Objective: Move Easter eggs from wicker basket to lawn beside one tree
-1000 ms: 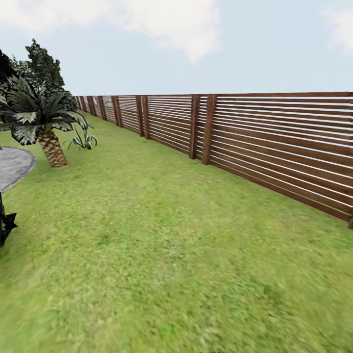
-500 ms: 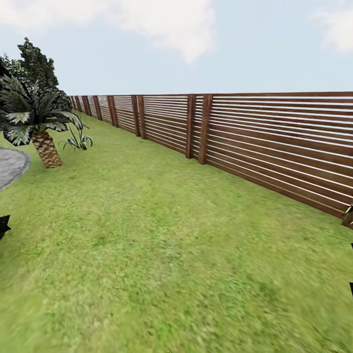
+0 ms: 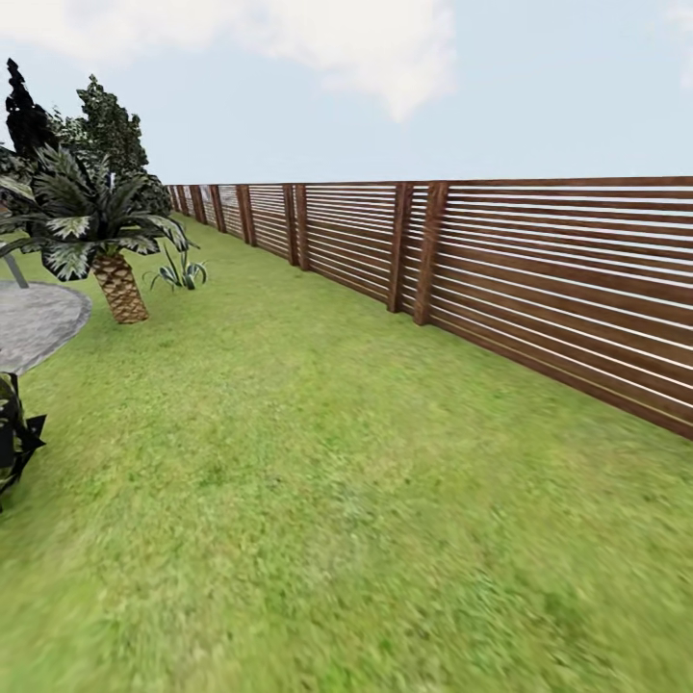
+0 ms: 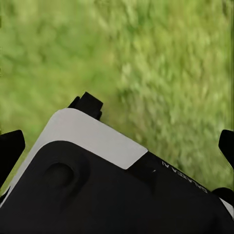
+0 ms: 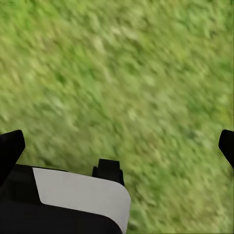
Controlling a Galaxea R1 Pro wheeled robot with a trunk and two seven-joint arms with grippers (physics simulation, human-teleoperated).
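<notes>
Green lawn point(image 3: 318, 481) stretches across the garden in the head view, running from the foreground back to a brown slatted wooden fence point(image 3: 539, 289) that angles away along the right side under a pale blue sky with white cloud. At the far left a short palm point(image 3: 96, 231) with a scaly brown trunk and dark, pale-streaked fronds stands on the grass, a small spiky plant point(image 3: 178, 274) just beside it and taller dark conifers point(image 3: 106, 125) behind. A grey circular paved patch point(image 3: 38, 322) lies at the left edge in front of the palm, and a dark leafy plant point(image 3: 14, 438) cuts into the frame below it.

The left wrist view looks down on blurred grass past a black-and-white part of the robot's body point(image 4: 97, 180); the left gripper point(image 4: 119, 148) shows its dark fingers point(image 4: 9, 148) at opposite edges of the picture, spread wide with nothing between them. The right wrist view shows the same: the right gripper point(image 5: 119, 146) has its fingers point(image 5: 9, 148) set far apart and empty above the lawn, with a white-and-black panel point(image 5: 73, 200) below.
</notes>
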